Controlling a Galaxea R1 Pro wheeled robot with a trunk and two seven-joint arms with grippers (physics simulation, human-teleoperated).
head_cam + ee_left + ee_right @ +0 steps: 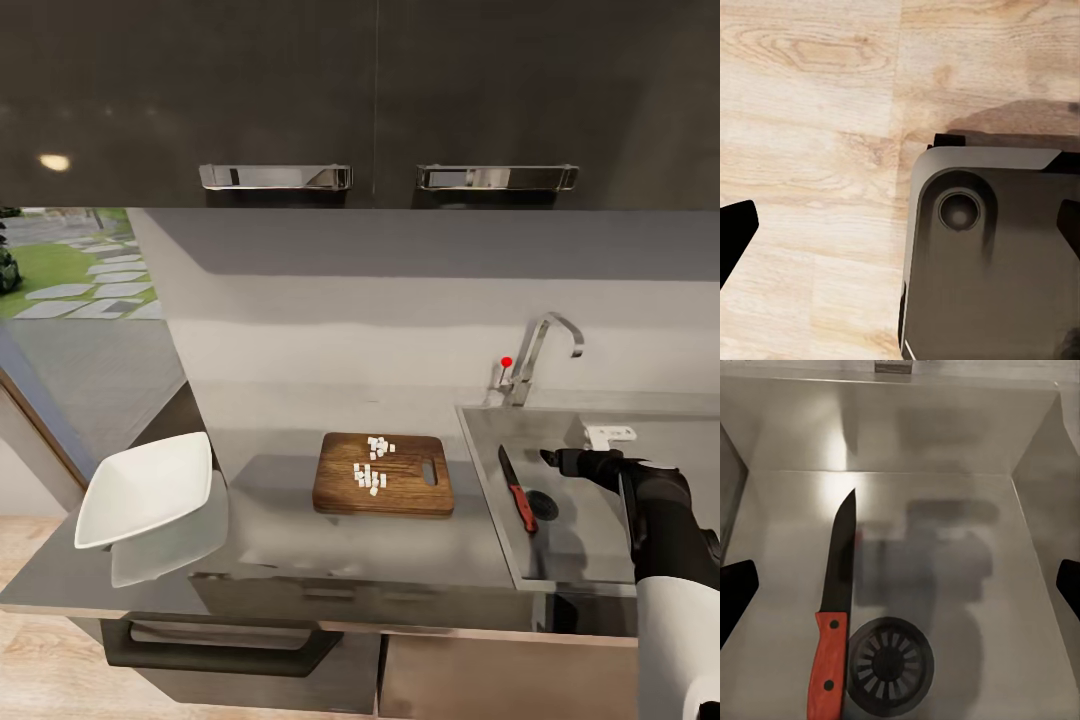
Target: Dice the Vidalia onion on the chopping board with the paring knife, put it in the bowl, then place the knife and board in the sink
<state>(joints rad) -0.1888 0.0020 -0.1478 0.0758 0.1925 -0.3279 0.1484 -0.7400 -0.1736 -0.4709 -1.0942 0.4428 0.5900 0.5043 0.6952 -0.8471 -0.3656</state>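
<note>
Diced onion [372, 470] lies as small white cubes on the brown chopping board [405, 492], which rests on the grey countertop [270, 540]. The white bowl [145, 488] stands empty at the counter's left end. The paring knife [518, 490] [832, 615], with its red handle, lies flat on the floor of the sink [590, 530] [945, 502] beside the drain. My right gripper [553, 462] [900, 589] hovers open over the basin, above the knife and apart from it. The left gripper [900, 232] is open over the wooden floor, holding nothing.
A chrome tap [540, 350] with a red knob [506, 362] stands behind the sink. The round drain [889, 664] lies next to the knife handle. Dark wall cabinets [280, 100] hang overhead. My base [990, 262] shows below the left gripper.
</note>
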